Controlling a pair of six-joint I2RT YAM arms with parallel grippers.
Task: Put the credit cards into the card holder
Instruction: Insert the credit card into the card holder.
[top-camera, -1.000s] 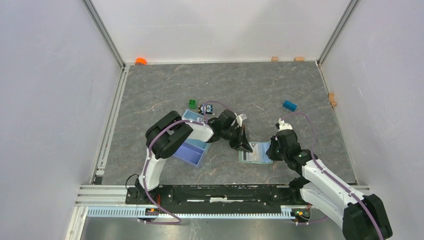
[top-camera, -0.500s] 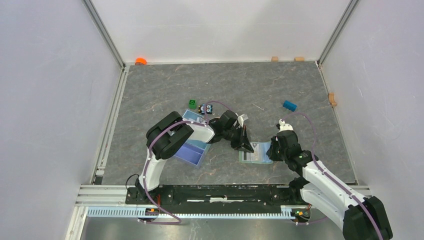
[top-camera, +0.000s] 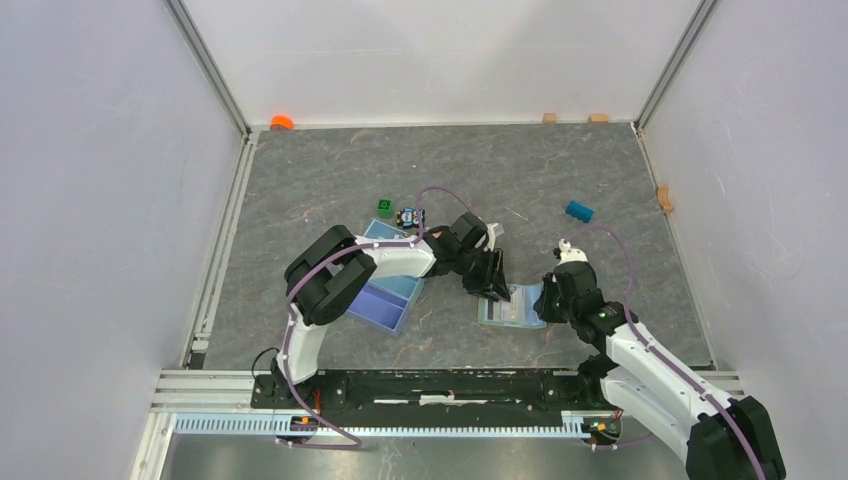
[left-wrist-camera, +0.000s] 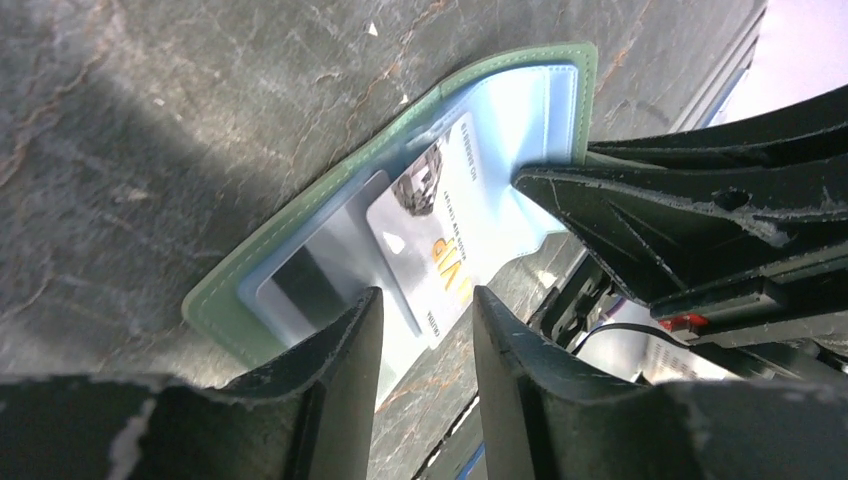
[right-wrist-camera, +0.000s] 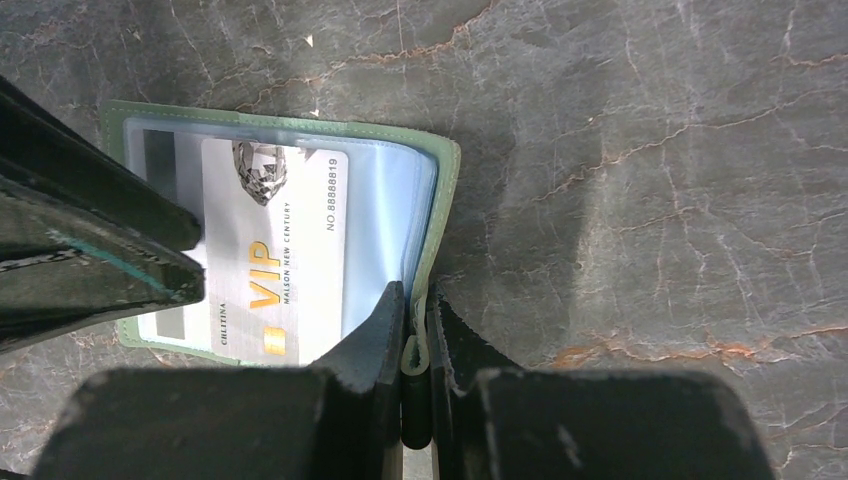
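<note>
1. Left wrist view: the left gripper (left-wrist-camera: 424, 300) has its two black fingers parted, clamping nothing. Directly beneath the gap between them lies the white VIP card (left-wrist-camera: 440, 225).
2. Just past those fingertips, the card lies flat on the pale blue inside of the open card holder (left-wrist-camera: 225, 295). The card end nearest the fingers appears to overhang the holder's edge. Beside it, away from the other arm, a second card with a dark stripe (left-wrist-camera: 305, 280) sits under clear plastic.
3. Right wrist view: the right gripper (right-wrist-camera: 412, 300) is closed on the holder's sage-green edge. The VIP card is just to the left of its fingers.
4. The step in hand looks like seating the VIP card. It cannot be told whether the card is in a slot or only on top.
5. To do it well, keep the right pinch firm so the holder cannot slide. Push the overhanging end along the card's length, low and flat, so it does not buckle.
6. Overhead: the left arm folds at the elbow and reaches right, wrist tipped down. The right arm reaches forward and left to meet it, the holder between both grippers.
7. Farther back, under the left forearm, a light blue tray (top-camera: 385, 310) sits on the grey table (top-camera: 480, 170).
</note>
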